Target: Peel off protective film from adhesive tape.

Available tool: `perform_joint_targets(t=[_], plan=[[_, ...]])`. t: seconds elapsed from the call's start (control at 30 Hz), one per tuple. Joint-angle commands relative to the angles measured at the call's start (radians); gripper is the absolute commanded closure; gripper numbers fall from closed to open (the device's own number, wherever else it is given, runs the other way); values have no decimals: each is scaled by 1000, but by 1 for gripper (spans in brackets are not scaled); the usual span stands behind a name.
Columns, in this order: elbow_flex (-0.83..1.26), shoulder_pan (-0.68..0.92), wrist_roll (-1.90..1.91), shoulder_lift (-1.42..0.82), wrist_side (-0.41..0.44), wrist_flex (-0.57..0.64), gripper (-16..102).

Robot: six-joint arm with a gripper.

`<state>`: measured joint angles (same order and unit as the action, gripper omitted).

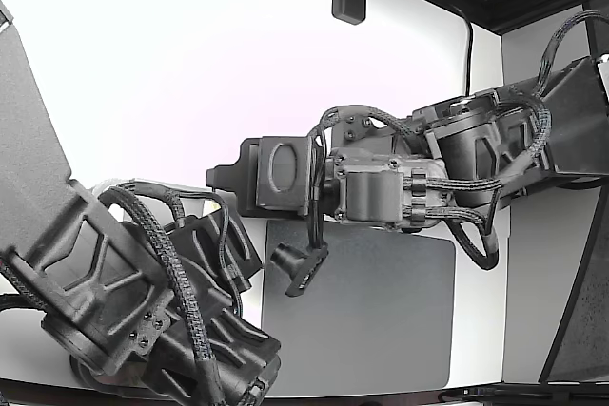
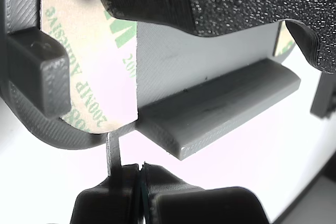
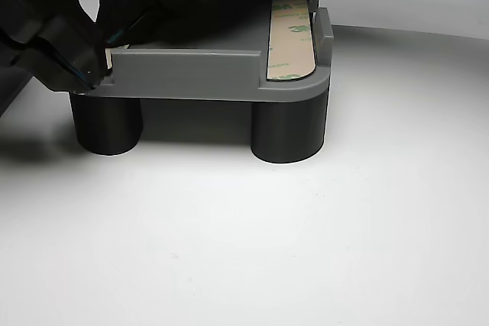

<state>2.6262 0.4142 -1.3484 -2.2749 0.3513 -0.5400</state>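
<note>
A grey plastic part (image 2: 210, 103) carries a strip of adhesive tape whose pale protective film (image 2: 94, 72) has green print. My gripper (image 2: 142, 174) sits just below the part's edge, fingertips pressed together. A thin tab of film (image 2: 113, 153) stands up from them at the strip's corner. In the other view the part (image 3: 191, 70) stands on two black round legs. There the gripper (image 3: 95, 74) pinches at the part's left corner, while a second film-covered strip (image 3: 290, 36) lies untouched at its right end. In the exterior view, arms hide the part and the fingertips.
A raised grey rib (image 2: 220, 108) crosses the part beside the strip, and a square grey post (image 2: 39, 72) stands on its rim. In the exterior view a second arm (image 1: 124, 301) fills the lower left, and a grey mat (image 1: 381, 311) lies on the white table.
</note>
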Motion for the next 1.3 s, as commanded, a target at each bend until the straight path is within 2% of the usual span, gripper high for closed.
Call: perform_joint_targets(t=[0.0,1.27], plan=[[-28,-6,-2,-28,3,2,97],[-12,-6,-8,-20,12,20,97]])
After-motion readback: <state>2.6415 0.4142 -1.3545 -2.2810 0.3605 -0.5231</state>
